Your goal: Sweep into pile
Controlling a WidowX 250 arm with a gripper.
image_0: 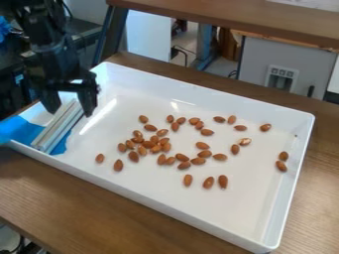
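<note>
At upper left, the spread black two-finger gripper point(69, 103) should centre over the long whitish plastic-looking bar point(58, 127) before closing squarely.

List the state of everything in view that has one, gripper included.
Gripper: open, fingers apart on either side of the ridged bar's upper end; contact unclear.
Ridged bar: slanting at the tray's left end, over blue material.
Blue material: spread across the tray's left rim.
Almonds: loosely clustered mid-tray, with stragglers; not one pile.
White tray: upright on the wooden table.
</note>
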